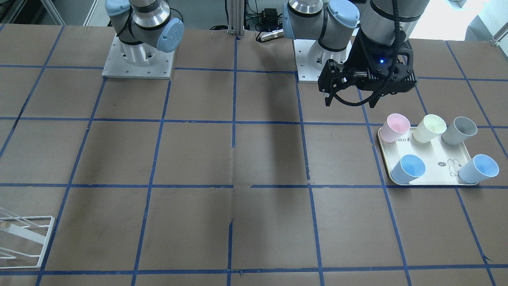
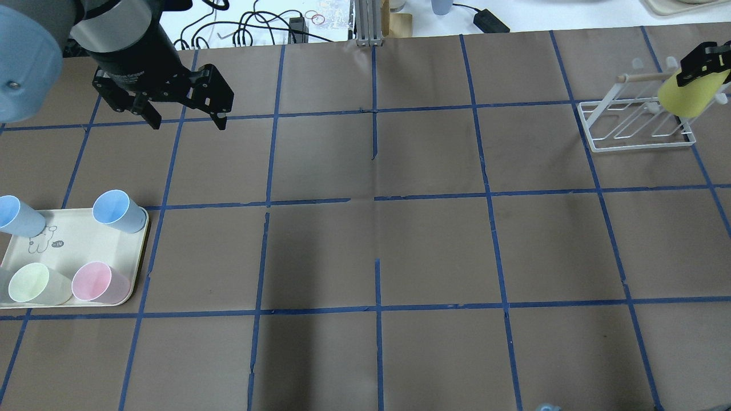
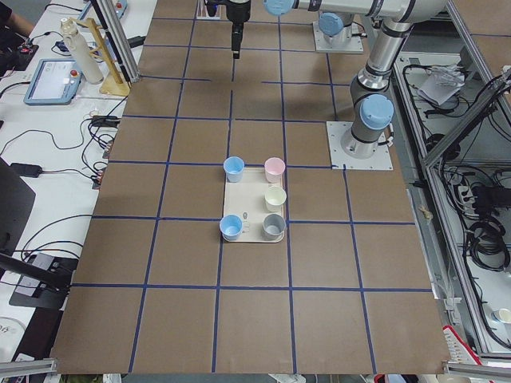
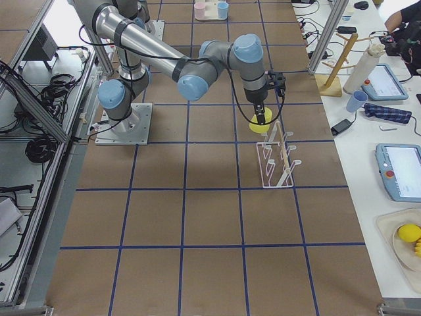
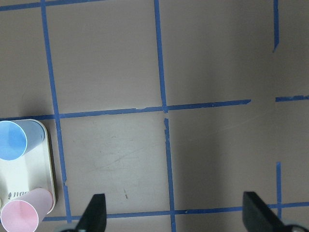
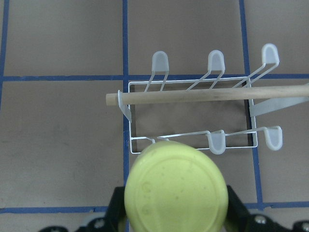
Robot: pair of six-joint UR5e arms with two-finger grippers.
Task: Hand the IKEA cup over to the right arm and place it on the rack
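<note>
The bright yellow IKEA cup (image 2: 690, 96) is held bottom-up in my right gripper (image 2: 703, 61), at the right end of the white wire rack (image 2: 634, 123). In the right wrist view the cup's base (image 6: 175, 191) fills the space between the fingers and covers a front prong of the rack (image 6: 193, 145), below the wooden rod (image 6: 207, 95). I cannot tell whether the cup rests on the prong. The exterior right view shows the cup (image 4: 260, 124) at the rack's far end (image 4: 276, 161). My left gripper (image 2: 187, 123) is open and empty above the table, as the left wrist view (image 5: 175, 217) shows.
A cream tray (image 1: 436, 161) holds pink (image 1: 395, 127), pale yellow (image 1: 429, 128), grey (image 1: 459, 130) and two blue cups, below my left gripper (image 1: 350, 104). The tray (image 2: 74, 240) sits at the left edge in the overhead view. A corner of the rack (image 1: 24, 238) shows in the front-facing view.
</note>
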